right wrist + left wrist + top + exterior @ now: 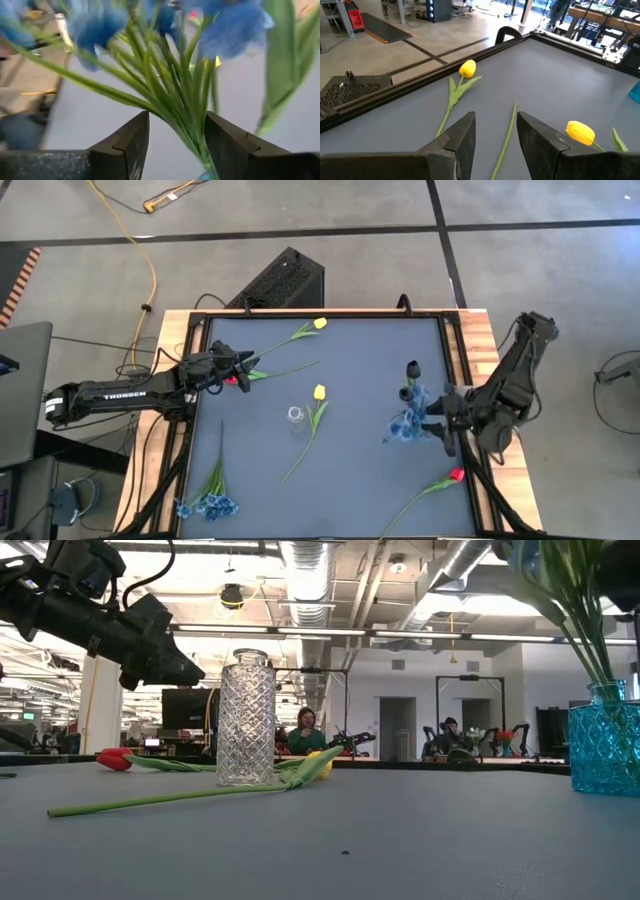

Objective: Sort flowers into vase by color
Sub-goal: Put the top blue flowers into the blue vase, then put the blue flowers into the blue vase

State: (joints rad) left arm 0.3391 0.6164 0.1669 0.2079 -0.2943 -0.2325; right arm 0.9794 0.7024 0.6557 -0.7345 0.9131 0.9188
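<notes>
The right gripper (437, 423) stands at the blue flower bunch (408, 423) on the right part of the counter (360, 360); in its wrist view the two dark fingers (131, 142) are parted, with the green stems (187, 107) running up between them and a gap showing on each side, so it appears to have no hold on them, though the blur there makes that hard to settle. The stems drop into a blue glass vase (604, 745) just below the gripper, and two dark tulip heads show just beyond it toward the far edge. A red tulip (455, 475) lies on the counter near this gripper, toward the near edge. The left gripper (243, 366) hovers over the far left part of the counter with its fingers (462, 142) spread and nothing between them but a bare green stem (506, 137) lying on the surface below. A second red tulip (231, 380) lies right beside it, and a yellow tulip (319, 324) lies a little ahead of it near the far edge. Between the two grippers a clear glass vase (296, 418) stands upright, with another yellow tulip (319, 392) lying just beside it. A second blue bunch (208, 503) lies well apart from both grippers at the near left corner.
</notes>
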